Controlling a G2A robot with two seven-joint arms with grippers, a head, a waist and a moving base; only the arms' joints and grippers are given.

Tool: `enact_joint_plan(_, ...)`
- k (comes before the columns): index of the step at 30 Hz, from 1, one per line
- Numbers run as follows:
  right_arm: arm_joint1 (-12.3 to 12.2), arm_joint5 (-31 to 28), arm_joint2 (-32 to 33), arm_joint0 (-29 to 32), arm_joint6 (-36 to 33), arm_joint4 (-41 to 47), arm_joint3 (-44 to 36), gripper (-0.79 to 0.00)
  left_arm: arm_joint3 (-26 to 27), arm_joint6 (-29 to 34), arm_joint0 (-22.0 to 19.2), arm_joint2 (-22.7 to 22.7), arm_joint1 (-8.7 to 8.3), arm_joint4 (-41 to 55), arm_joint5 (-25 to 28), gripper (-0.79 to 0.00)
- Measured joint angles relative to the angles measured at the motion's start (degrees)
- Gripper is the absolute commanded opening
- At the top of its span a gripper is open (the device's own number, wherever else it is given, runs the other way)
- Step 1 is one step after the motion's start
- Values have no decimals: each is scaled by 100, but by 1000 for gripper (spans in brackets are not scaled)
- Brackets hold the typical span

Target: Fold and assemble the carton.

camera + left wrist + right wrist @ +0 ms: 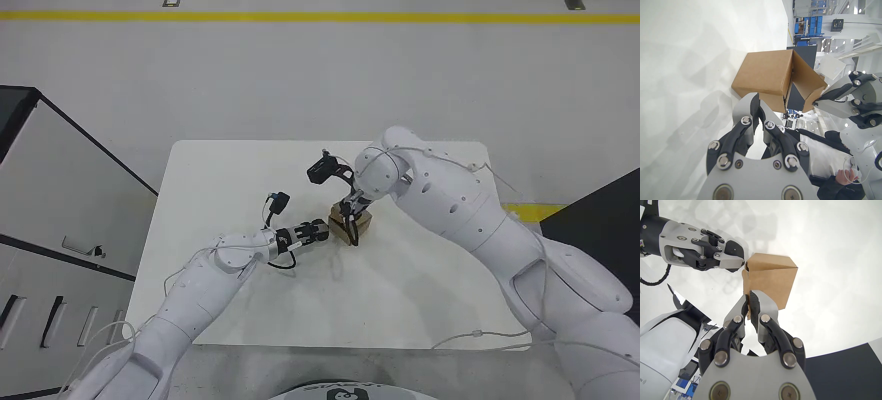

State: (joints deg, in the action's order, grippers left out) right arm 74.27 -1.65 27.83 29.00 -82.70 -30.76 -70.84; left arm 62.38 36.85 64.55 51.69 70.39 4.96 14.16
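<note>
A small brown cardboard carton (352,224) stands near the middle of a white bench (420,300), partly formed, with one side flap (813,98) standing open. The right gripper (749,307) has its jaws clamped on that flap's edge. The left gripper (758,109), its jaws closed together on nothing, touches a nearby corner of the carton. The carton looks light and stiff but easily creased, and likely to slide on the smooth bench. It is probably best held by flap edges, close to the fold lines.
</note>
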Motion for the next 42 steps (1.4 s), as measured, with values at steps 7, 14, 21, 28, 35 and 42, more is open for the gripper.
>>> enact_joint_plan(7,30,-49,-43,31,4,-204,4,-671,0,0,0,0,0,0,0,-785)
enact_joint_plan(14,67,-144,-100,26,-48,-443,-63,-622,0,0,0,0,0,0,0,-785)
enact_joint_plan(21,118,-212,-156,52,-58,-593,-66,-763,0,0,0,0,0,0,0,-785)
enact_joint_plan(28,181,-248,-197,64,-48,-699,34,-785,0,0,0,0,0,0,0,-785)
enact_joint_plan(35,245,-281,-202,61,-9,-776,145,-785,0,0,0,0,0,0,0,-785)
enact_joint_plan(42,280,-294,-197,41,-1,-986,88,-560,0,0,0,0,0,0,0,-785)
